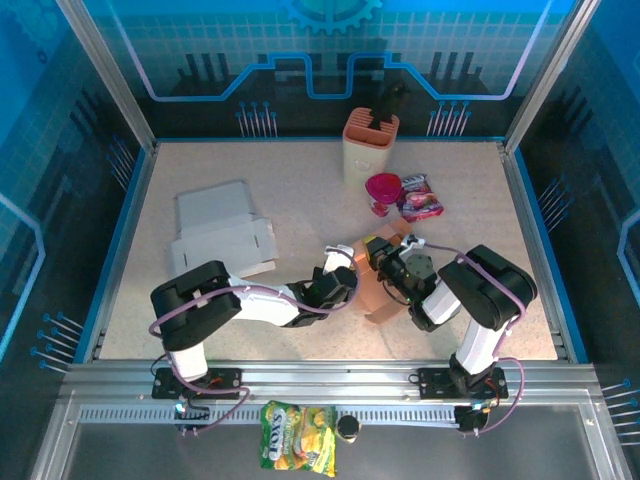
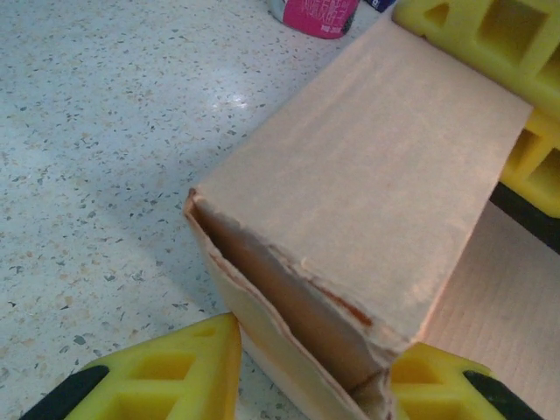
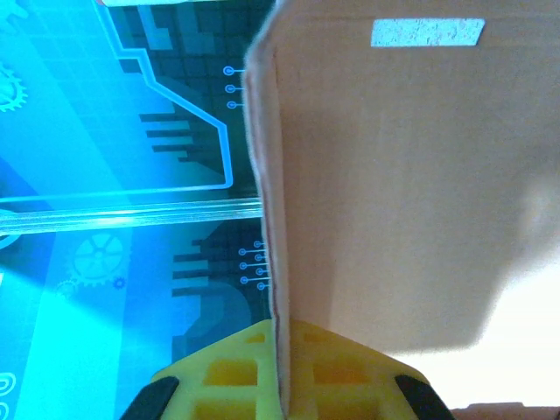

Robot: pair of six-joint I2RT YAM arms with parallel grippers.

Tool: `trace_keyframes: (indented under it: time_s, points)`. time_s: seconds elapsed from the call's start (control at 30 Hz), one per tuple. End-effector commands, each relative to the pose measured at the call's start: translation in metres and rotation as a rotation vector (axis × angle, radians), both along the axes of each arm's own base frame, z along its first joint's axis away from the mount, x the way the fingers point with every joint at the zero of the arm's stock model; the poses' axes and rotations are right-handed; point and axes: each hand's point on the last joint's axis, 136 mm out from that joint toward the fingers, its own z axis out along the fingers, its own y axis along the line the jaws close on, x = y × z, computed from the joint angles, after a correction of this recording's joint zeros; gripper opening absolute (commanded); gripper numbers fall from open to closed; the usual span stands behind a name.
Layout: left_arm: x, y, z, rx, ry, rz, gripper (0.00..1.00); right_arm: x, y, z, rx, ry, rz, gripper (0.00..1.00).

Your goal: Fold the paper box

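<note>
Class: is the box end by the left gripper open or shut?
Open: in the left wrist view the box end gapes, dark inside showing.

A: Looking at matt tan cardboard on the paper box (image 2: 367,175); showing fine ribbing, fraying fuzzy along the ragged edge.
B: Agreeing. Noticing smooth, moulded yellow plastic, faintly shiny, on the fingers (image 2: 175,376) of the left gripper (image 2: 306,381) and the right gripper (image 3: 280,372).
A: Seeing a speckled, stone-like table (image 2: 105,175), catching a soft sheen.
B: Spotting glossy pink plastic on the cup (image 1: 382,190), crinkled shiny foil on the snack bag (image 1: 298,436), matt white card on the flat sheet (image 1: 222,235), and dull grey metal on the front rail (image 1: 330,385).
</note>
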Motion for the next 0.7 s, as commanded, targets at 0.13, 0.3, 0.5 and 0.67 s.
trace_keyframes:
  time_s: [0.13,0.3,0.5,0.67]
  points:
    - [0.009,-0.002,-0.008,0.015,0.000,0.099,0.31,-0.014,0.013,-0.025,-0.029,0.089,0.055,0.00]
    - [0.013,0.002,-0.014,0.047,0.008,0.160,0.24,-0.015,0.014,-0.028,-0.023,0.102,0.053,0.00]
    - [0.015,0.010,-0.019,0.072,0.017,0.230,0.00,-0.016,0.013,-0.025,-0.014,0.099,0.051,0.00]
    - [0.013,0.020,-0.016,0.080,0.021,0.281,0.00,-0.016,0.012,-0.022,-0.010,0.111,0.048,0.25]
